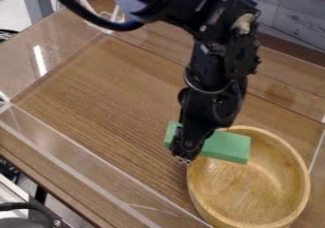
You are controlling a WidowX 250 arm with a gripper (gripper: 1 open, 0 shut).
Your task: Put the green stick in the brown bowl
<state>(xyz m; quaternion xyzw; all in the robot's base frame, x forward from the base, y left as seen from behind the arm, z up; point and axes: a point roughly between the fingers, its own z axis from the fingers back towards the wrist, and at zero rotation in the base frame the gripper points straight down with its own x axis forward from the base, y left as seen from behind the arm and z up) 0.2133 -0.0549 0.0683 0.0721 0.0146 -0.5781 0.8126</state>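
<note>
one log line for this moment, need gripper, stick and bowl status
gripper: shut on green stick | green stick: held above near-left rim of brown bowl | release: not yet done

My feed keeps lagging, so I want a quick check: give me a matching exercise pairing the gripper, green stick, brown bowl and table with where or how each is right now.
Things:
1. gripper
2. green stick
3. brown bowl
4. table

States:
A. resting at the lower right, nothing inside it
B. wood-grain surface inside clear walls
C. pointing down, closed on the stick
D. held over the bowl's left rim

Pairs: 1-C, 2-D, 3-A, 4-B
</note>
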